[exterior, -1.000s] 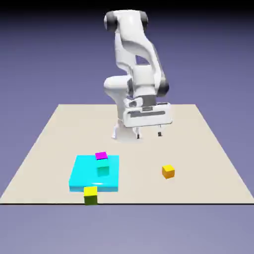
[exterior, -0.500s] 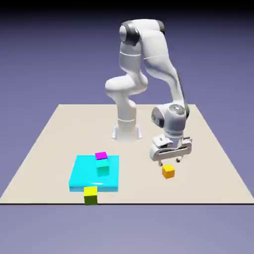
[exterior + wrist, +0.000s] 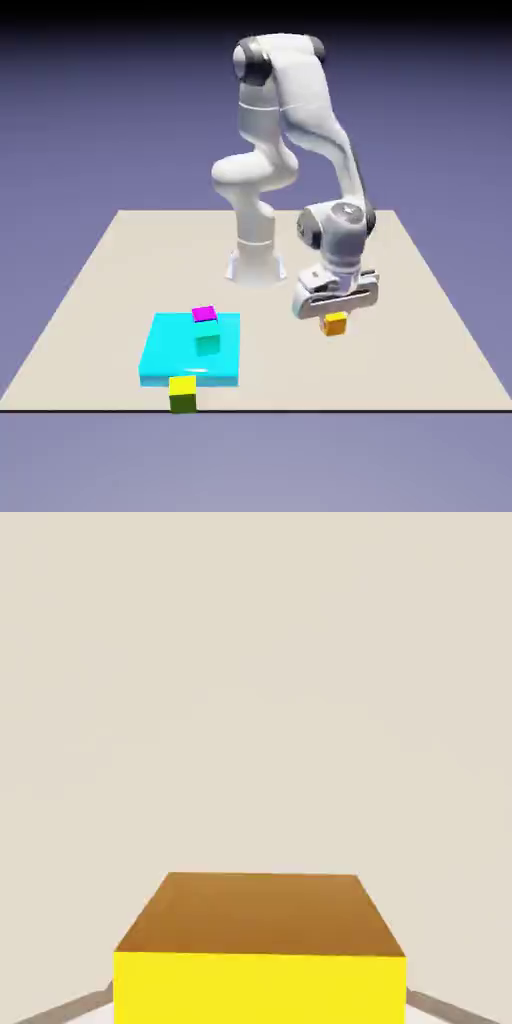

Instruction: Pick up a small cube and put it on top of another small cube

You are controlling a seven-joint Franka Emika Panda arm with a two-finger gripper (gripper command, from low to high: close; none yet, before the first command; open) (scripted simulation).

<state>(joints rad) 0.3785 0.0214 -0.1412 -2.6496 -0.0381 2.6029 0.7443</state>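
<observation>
Exterior view: table [image 3: 270, 310] fills mid-frame, near edge across the lower part; arm [image 3: 255, 165] from upper middle down to right of centre. Cyan slab [image 3: 190, 350] lower left, magenta cube [image 3: 204, 314] and teal block [image 3: 207, 337] at its right part, yellow cube [image 3: 183, 395] just beside its near side, at the table edge. Right of centre, bare table around, gripper [image 3: 335, 322] closed on orange cube [image 3: 335, 324], fingers either side.

My arm [image 3: 310, 100] rises from its base [image 3: 256, 265], bends at the elbow [image 3: 280, 60] and comes down on the exterior view's right. My wrist [image 3: 335, 232] hangs below the forearm, and under it my pincer [image 3: 335, 318] points downward, its two fingers closed in a grip.
</observation>
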